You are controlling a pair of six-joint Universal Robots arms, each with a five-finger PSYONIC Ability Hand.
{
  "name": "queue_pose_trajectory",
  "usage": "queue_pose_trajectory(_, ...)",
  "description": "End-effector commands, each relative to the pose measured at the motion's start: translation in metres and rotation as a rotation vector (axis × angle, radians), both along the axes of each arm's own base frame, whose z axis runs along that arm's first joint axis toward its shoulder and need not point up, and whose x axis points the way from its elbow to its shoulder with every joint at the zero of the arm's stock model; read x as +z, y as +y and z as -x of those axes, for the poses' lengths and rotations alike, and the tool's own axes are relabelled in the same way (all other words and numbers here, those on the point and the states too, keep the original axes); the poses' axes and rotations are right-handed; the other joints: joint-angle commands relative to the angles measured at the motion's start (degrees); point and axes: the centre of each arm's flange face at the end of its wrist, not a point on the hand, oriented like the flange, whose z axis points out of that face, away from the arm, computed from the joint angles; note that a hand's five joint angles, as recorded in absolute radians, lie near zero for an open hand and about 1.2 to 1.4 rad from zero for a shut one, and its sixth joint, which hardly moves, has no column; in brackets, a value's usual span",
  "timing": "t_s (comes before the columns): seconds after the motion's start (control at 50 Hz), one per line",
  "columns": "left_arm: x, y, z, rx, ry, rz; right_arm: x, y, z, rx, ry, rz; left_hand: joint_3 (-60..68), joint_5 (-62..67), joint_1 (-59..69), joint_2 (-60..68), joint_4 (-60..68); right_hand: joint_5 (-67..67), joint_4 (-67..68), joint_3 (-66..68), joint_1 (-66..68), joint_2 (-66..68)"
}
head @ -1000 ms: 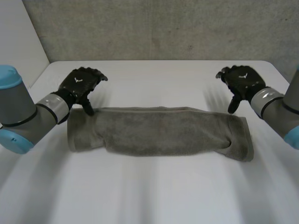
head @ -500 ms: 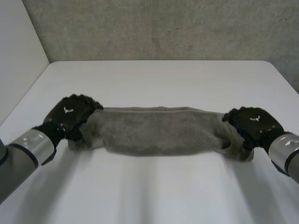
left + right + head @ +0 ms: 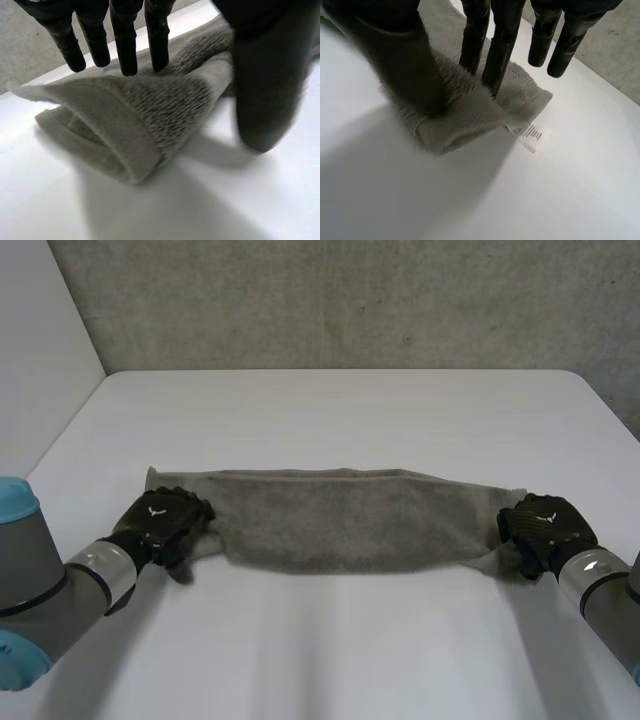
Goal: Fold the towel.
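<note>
While the grey-brown terry towel [image 3: 340,520] lies folded lengthwise into a long, narrow band across the middle of the white table [image 3: 330,410], I have one hand at each of its short ends. My left hand [image 3: 160,523] sits on the near corner of the band's left end, my grey forearm reaching in from the table's near left side. In the left wrist view my fingers [image 3: 125,45] are nearly straight and close together, their tips down on the upper layer of cloth, while my thumb [image 3: 265,95] stands apart on the opposite side. The layers lie loose between them, so I am not yet pinching that end; my hand is still wide open. A loose corner of the towel sticks out past my fingertips, raised a little off the table. My right hand [image 3: 543,525] is at the band's right end. In the right wrist view its thumb [image 3: 405,65] bears down on the thick folded edge, and its fingers [image 3: 497,45] stand on the far side of the same fold, two of them touching the cloth. The fold is squeezed between thumb and fingers. A small white printed label [image 3: 532,135] pokes out from the towel's corner and lies flat on the table just beside my fingertips. Between my hands the towel lies flat, its far long edge fairly straight. Behind the table rises a rough grey concrete wall [image 3: 350,300].
</note>
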Motion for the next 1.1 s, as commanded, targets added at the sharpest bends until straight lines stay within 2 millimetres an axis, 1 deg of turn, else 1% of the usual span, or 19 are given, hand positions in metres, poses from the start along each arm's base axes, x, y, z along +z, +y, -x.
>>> queue_pose_trajectory(0.02, -0.002, -0.018, -0.011, 0.031, -0.076, 0.085, 0.004, -0.011, 0.007, -0.011, 0.010, 0.049, -3.0, 3.3, 5.0, 4.2, -3.4, 9.9, -4.4, -2.5, 10.0, 9.3)
queue_pose_trajectory(0.04, -0.002, -0.022, -0.015, 0.038, -0.090, 0.098, 0.005, -0.016, 0.013, -0.020, 0.033, 0.063, -3.0, 4.8, 6.5, 5.7, -3.4, 9.9, -4.4, -2.5, 10.0, 9.3)
queue_pose_trajectory(0.06, -0.002, -0.022, -0.015, 0.039, -0.090, 0.098, 0.006, -0.021, 0.020, -0.029, 0.066, 0.077, -3.0, 4.8, 6.5, 5.7, -3.4, 9.9, -4.4, -2.5, 10.0, 9.3)
queue_pose_trajectory(0.08, -0.003, -0.024, -0.018, 0.042, -0.106, 0.103, 0.006, -0.021, 0.020, -0.029, 0.066, 0.077, -3.0, 5.7, 7.4, 6.5, -3.4, 9.9, -4.4, -2.5, 10.0, 9.3)
queue_pose_trajectory(0.12, -0.004, -0.027, -0.021, 0.048, -0.119, 0.109, 0.006, -0.025, 0.029, -0.028, 0.129, 0.090, -3.0, 6.3, 8.0, 7.2, -3.4, 7.5, -4.4, -2.5, 7.7, 7.0)
queue_pose_trajectory(0.14, -0.005, -0.028, -0.024, 0.052, -0.130, 0.111, 0.006, -0.025, 0.029, -0.028, 0.129, 0.090, -3.0, 6.5, 8.2, 7.4, -3.4, 7.5, -4.4, -2.5, 7.7, 6.9)
queue_pose_trajectory(0.16, -0.005, -0.028, -0.024, 0.052, -0.130, 0.111, 0.006, -0.025, 0.030, -0.022, 0.155, 0.094, -3.0, 6.5, 8.2, 7.4, -3.4, 3.0, -4.4, -2.5, 3.2, 2.4)
queue_pose_trajectory(0.18, -0.005, -0.030, -0.026, 0.055, -0.137, 0.111, 0.006, -0.025, 0.030, -0.022, 0.155, 0.094, -3.0, 7.0, 8.7, 7.9, -3.4, 3.0, -4.4, -2.5, 3.1, 2.4)
queue_pose_trajectory(0.2, -0.005, -0.030, -0.027, 0.055, -0.138, 0.112, 0.005, -0.024, 0.030, -0.012, 0.165, 0.092, -3.0, 8.0, 9.7, 8.9, -3.4, -5.2, -4.4, -2.5, -5.0, -5.8)
queue_pose_trajectory(0.22, -0.005, -0.030, -0.027, 0.055, -0.138, 0.112, 0.003, -0.022, 0.029, -0.005, 0.165, 0.085, -3.0, 8.0, 9.7, 8.9, -3.4, -17.8, -4.4, -2.5, -17.6, -18.3)
queue_pose_trajectory(0.24, -0.006, -0.029, -0.027, 0.054, -0.138, 0.109, 0.003, -0.022, 0.029, -0.005, 0.165, 0.085, -3.0, 8.2, 9.9, 9.1, -3.4, -17.9, -4.4, -2.5, -17.7, -18.5)
queue_pose_trajectory(0.26, -0.007, -0.027, -0.027, 0.052, -0.139, 0.101, 0.003, -0.020, 0.030, -0.007, 0.164, 0.078, -3.0, 8.2, 9.9, 9.1, -3.4, -30.1, -4.4, -2.5, -29.9, -30.6)
queue_pose_trajectory(0.28, -0.007, -0.027, -0.027, 0.052, -0.139, 0.101, 0.002, -0.019, 0.030, -0.009, 0.164, 0.074, -3.0, 8.2, 9.9, 9.1, -3.4, -34.7, -4.4, -2.5, -34.5, -35.2)
queue_pose_trajectory(0.34, -0.008, -0.024, -0.026, 0.047, -0.139, 0.092, 0.001, -0.017, 0.031, -0.010, 0.162, 0.067, -3.0, 8.2, 9.9, 9.1, -3.4, -35.2, -4.4, -2.5, -35.1, -35.8)
queue_pose_trajectory(0.44, -0.007, -0.017, -0.024, 0.042, -0.135, 0.081, 0.004, -0.007, 0.030, -0.006, 0.159, 0.062, -3.0, 8.0, 9.7, 8.9, -3.4, -36.2, -4.4, -2.5, -36.1, -36.8)
queue_pose_trajectory(0.54, -0.001, -0.010, -0.022, 0.032, -0.130, 0.092, 0.004, -0.002, 0.030, -0.010, 0.151, 0.055, -3.0, 7.7, 9.4, 8.6, -3.4, -35.7, -4.4, -2.5, -35.6, -36.3)
queue_pose_trajectory(0.62, 0.002, -0.009, -0.019, 0.024, -0.128, 0.102, 0.007, -0.002, 0.031, -0.021, 0.133, 0.058, -3.0, 7.2, 8.9, 8.1, -3.4, -36.1, -4.4, -2.5, -35.9, -36.6)
queue_pose_trajectory(0.8, -0.001, -0.011, -0.021, 0.031, -0.129, 0.096, 0.009, -0.005, 0.030, -0.050, 0.022, 0.043, -3.0, 7.0, 8.7, 7.9, -3.4, -34.7, -4.4, -2.5, -34.6, -35.3)
queue_pose_trajectory(1.1, 0.003, -0.014, -0.022, 0.038, -0.126, 0.110, 0.004, -0.009, 0.026, -0.067, -0.057, 0.018, -3.0, 7.7, 9.4, 8.6, -3.4, -34.4, -4.4, -2.5, -34.2, -34.9)
